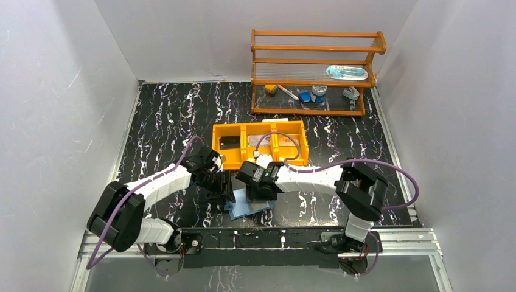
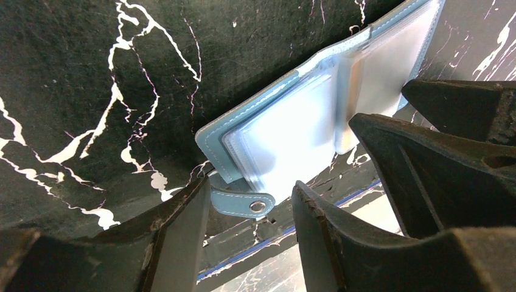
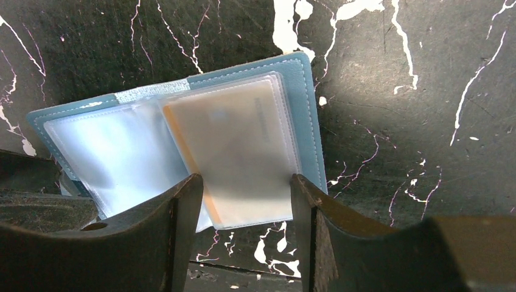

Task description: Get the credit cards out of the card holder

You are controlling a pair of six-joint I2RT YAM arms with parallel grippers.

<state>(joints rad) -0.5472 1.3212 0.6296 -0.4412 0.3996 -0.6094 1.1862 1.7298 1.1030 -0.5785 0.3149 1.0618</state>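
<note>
Now, the right gripper (image 3: 246,182) has its jaws parted and empty, straddling the orange card (image 3: 237,140) tucked in its clear sleeve (image 3: 277,207). On the left gripper (image 2: 251,188) the jaws stand apart too, snap tab (image 2: 240,204) between them, unpinched. The card holder (image 3: 307,121) lies spread open just nearside of the orange tray (image 1: 289,123). Extraction step, I'd say: next, pinch the card's edge and slide it out.
</note>
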